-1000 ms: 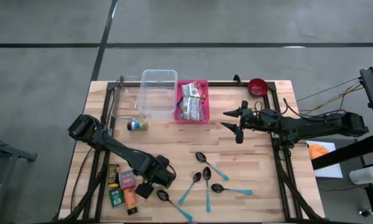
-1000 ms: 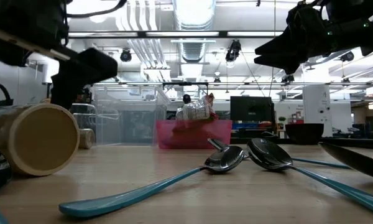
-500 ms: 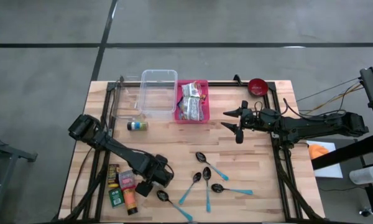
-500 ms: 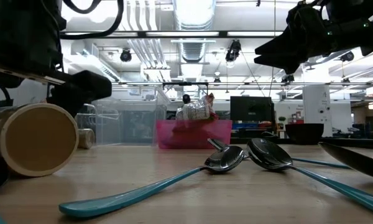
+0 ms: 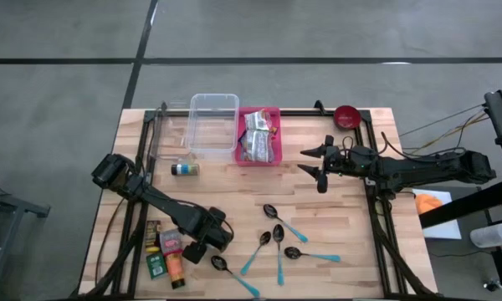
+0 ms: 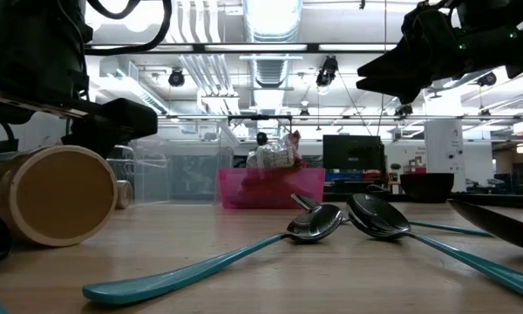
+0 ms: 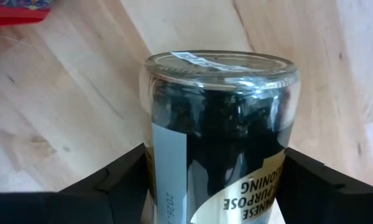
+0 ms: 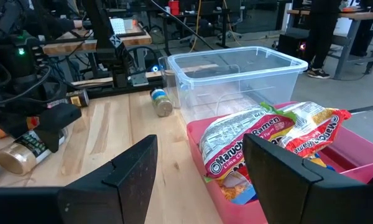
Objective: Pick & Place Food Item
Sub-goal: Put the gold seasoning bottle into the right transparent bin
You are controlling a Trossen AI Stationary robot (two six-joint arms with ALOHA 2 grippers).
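Holding ramen packets point(image 8: 261, 140): pink bin point(image 8: 354, 158)

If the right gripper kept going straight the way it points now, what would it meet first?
Most likely the pink bin and the ramen packets in it. The right gripper points across the table toward that bin, with bare wood between. It seems raised, so it might pass over the packets.
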